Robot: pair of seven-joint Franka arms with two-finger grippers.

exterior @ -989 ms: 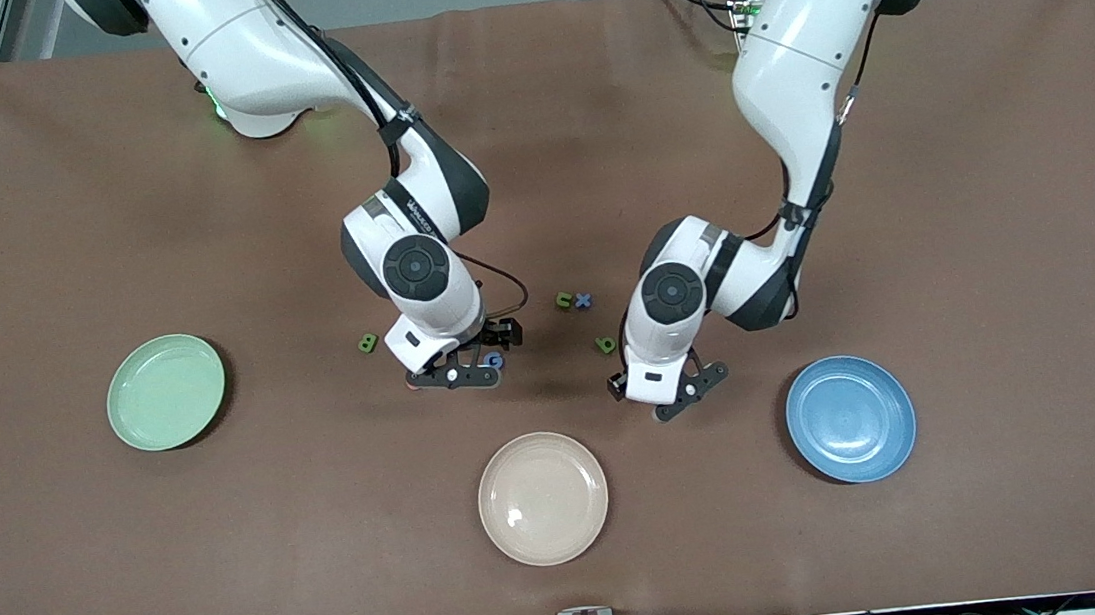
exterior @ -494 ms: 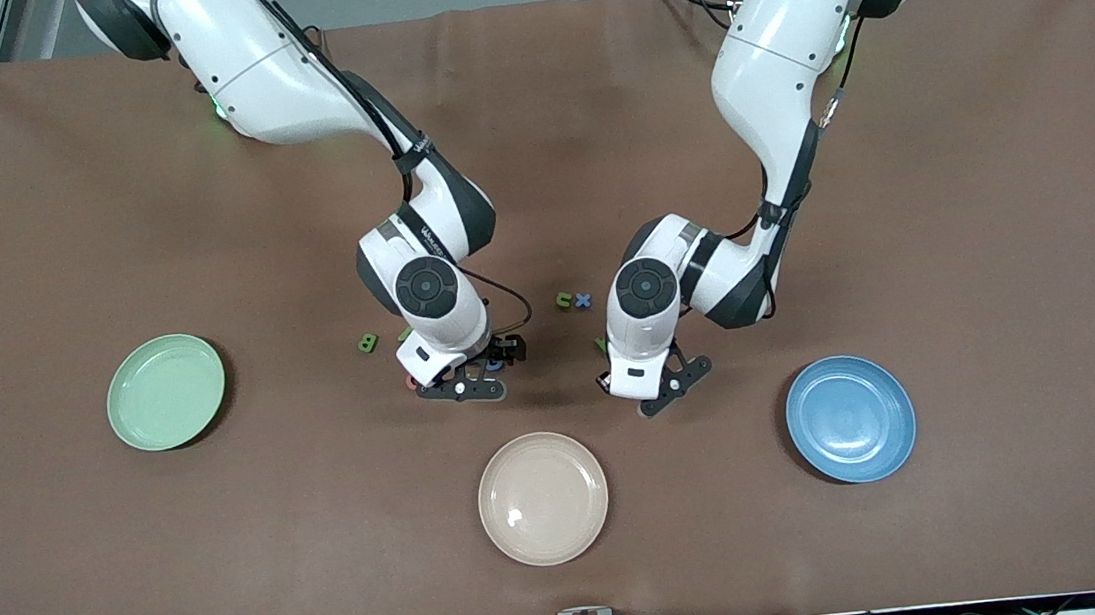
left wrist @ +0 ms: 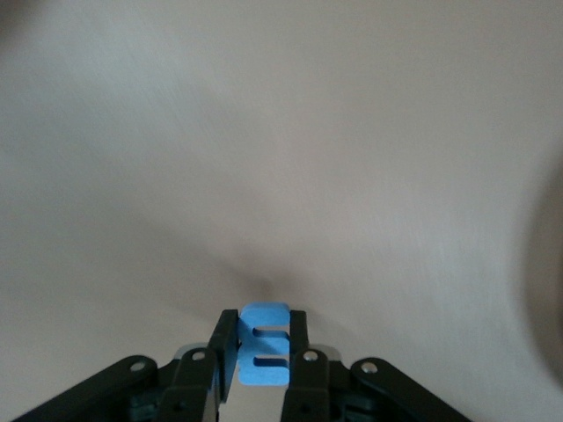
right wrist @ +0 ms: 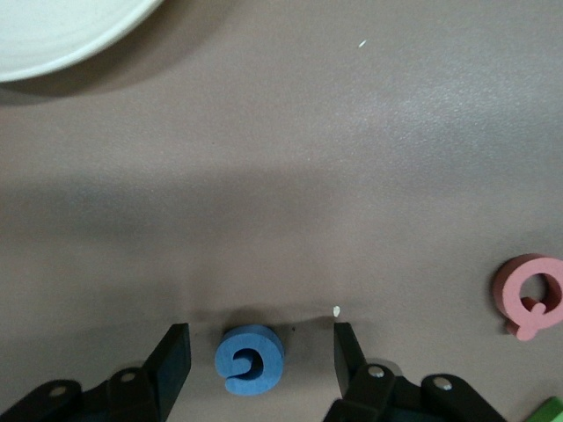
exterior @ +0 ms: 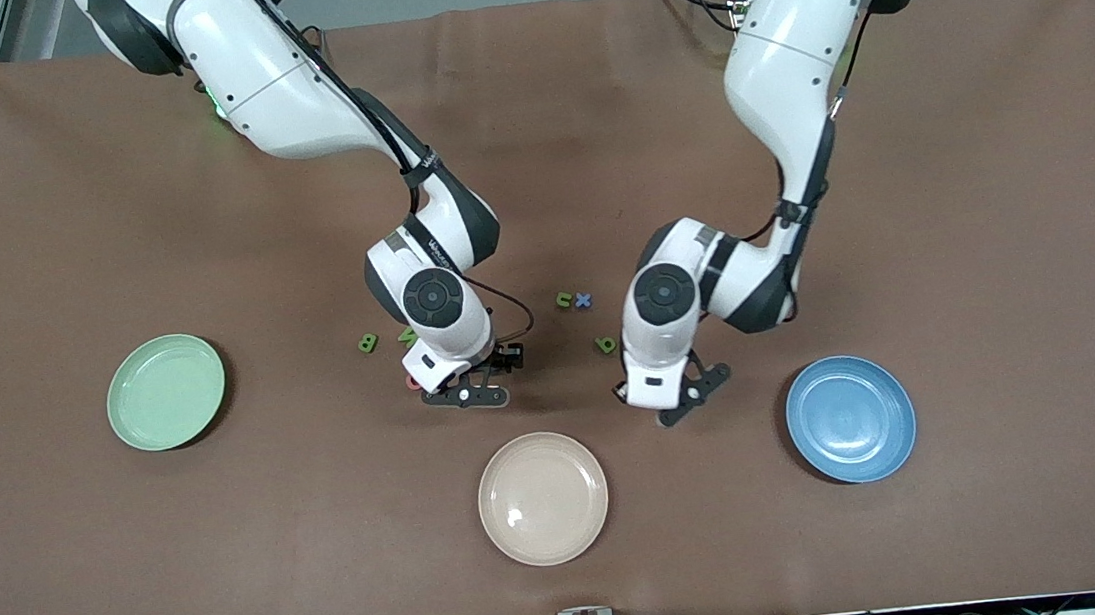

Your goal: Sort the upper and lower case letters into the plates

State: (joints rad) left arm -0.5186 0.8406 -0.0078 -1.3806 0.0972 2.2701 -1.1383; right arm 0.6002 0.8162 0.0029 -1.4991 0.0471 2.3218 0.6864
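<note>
My left gripper (exterior: 670, 410) is shut on a small blue letter m (left wrist: 264, 318), low over the table between the cream plate and the blue plate (exterior: 851, 418). My right gripper (exterior: 464, 397) stands open, its fingers (right wrist: 172, 353) on either side of a blue G (right wrist: 250, 360) lying flat, not touching it. A pinkish-red Q (right wrist: 530, 294) lies beside it. Loose on the table are a green B (exterior: 367, 343), a green N (exterior: 405, 336), a green n (exterior: 563, 299), a blue x (exterior: 584, 299) and a green q-like letter (exterior: 605, 344). The mint green plate (exterior: 166, 391) sits toward the right arm's end.
A cream-beige plate (exterior: 543, 498) lies nearer the front camera than both grippers, between the two coloured plates. All three plates hold nothing. The brown cloth (exterior: 1000, 204) covers the whole table.
The left gripper has shut on the blue m. The right gripper has come down over the blue G, covering it in the front view, and its fingers have drawn closer.
</note>
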